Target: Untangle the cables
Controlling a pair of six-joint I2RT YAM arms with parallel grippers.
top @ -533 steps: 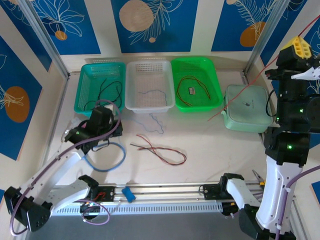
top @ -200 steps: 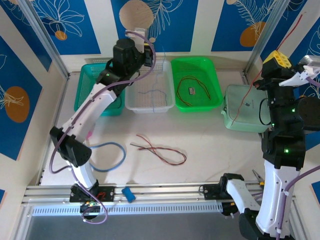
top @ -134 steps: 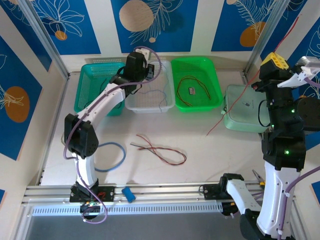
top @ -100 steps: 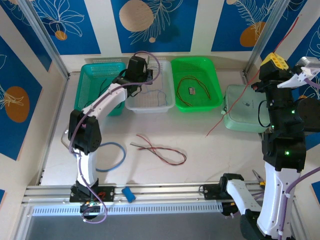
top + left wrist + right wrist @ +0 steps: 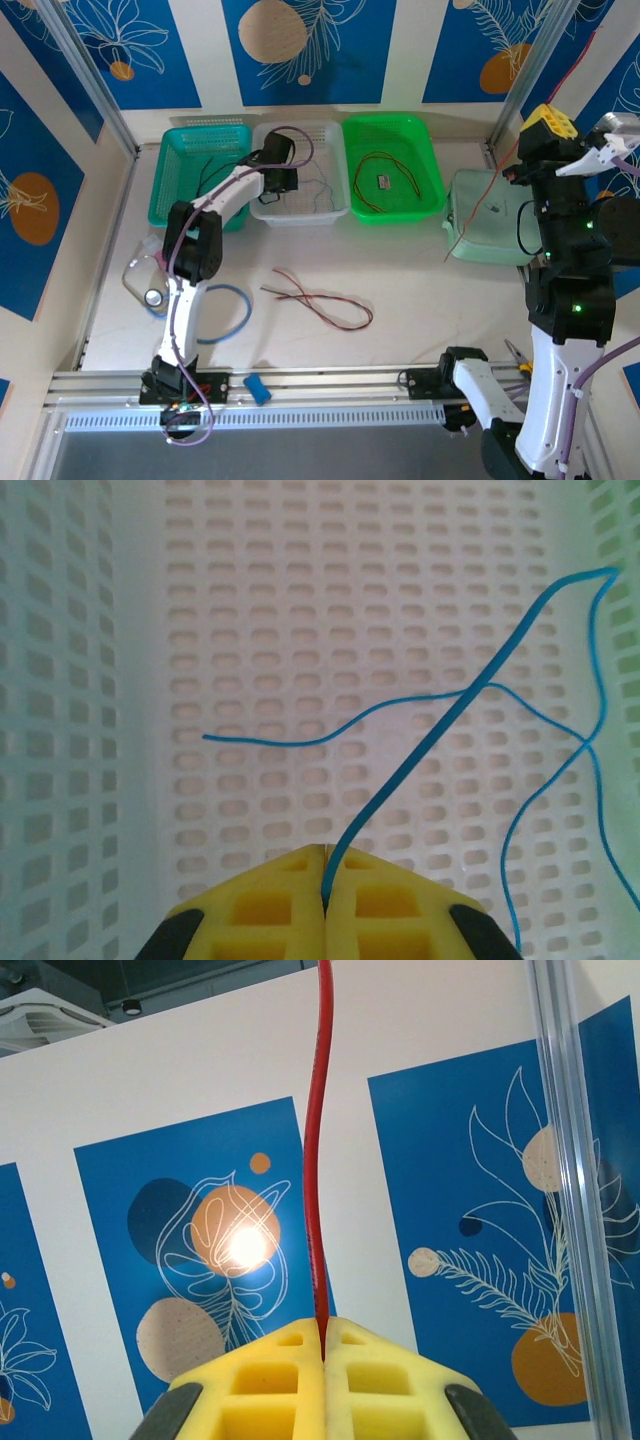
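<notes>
In the left wrist view my left gripper (image 5: 326, 852) is shut on a thin blue cable (image 5: 420, 755) that curls over the floor of the white basket (image 5: 250, 630). From above, the left gripper (image 5: 280, 168) reaches low into the white basket (image 5: 300, 215). High at the right, my right gripper (image 5: 553, 120) is shut on a red cable (image 5: 484, 192) that hangs down past the pale green case. The right wrist view has the red cable (image 5: 317, 1160) rising straight from the shut right gripper (image 5: 323, 1325). A red and black cable pair (image 5: 318, 300) lies on the table.
A teal basket (image 5: 175, 190) holds a black cable and a green basket (image 5: 425, 150) a brown-orange one. A pale green case (image 5: 495, 235) sits at the right. A thick light-blue hose loop (image 5: 240, 310) and a clear plastic piece (image 5: 145, 280) lie at the left.
My left arm swung from the table up over the baskets, then lowered into the white basket with the blue cable. The right gripper stayed high; the red cable's loose end swung.
</notes>
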